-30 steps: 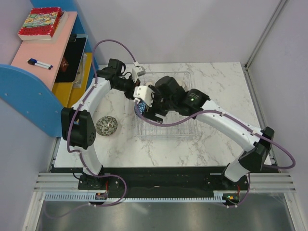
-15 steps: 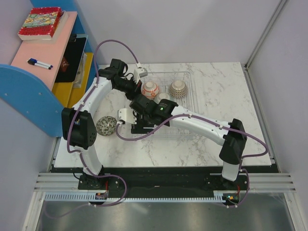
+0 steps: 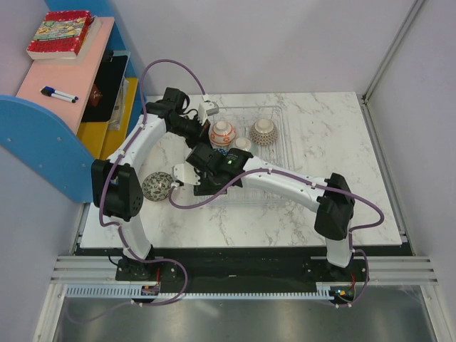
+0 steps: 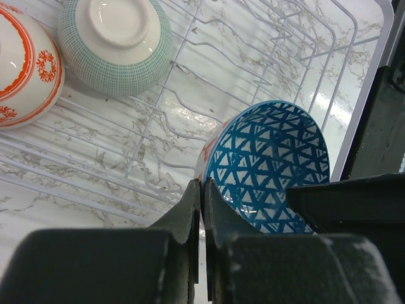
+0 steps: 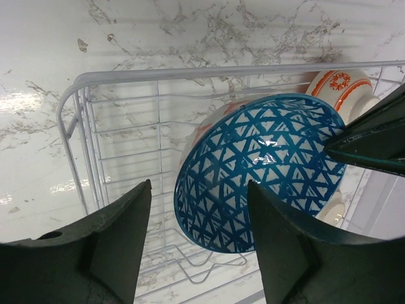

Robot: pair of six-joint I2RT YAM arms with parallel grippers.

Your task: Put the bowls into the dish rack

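Blue lattice bowl (image 5: 259,171) stood between spread jaws of right claw (image 5: 197,190); judged stiff, slippery (chippable), best pinched at rim. Left claw (image 4: 202,187) shut, perhaps touching it.

Your blue bowl (image 4: 266,164) has white triangles, your green bowl (image 4: 117,44) tiny checks, your white bowl (image 4: 22,69) orange rings.

- Enclosing everything with plain pale walls (image 3: 285,43).
- Gleaming under light across a white marble tabletop (image 3: 328,135).
- Holding a red book (image 3: 60,33) and a marker (image 3: 58,93) on a pink shelf (image 3: 78,68), far left.
- Curving beneath as a blue panel (image 3: 35,142).
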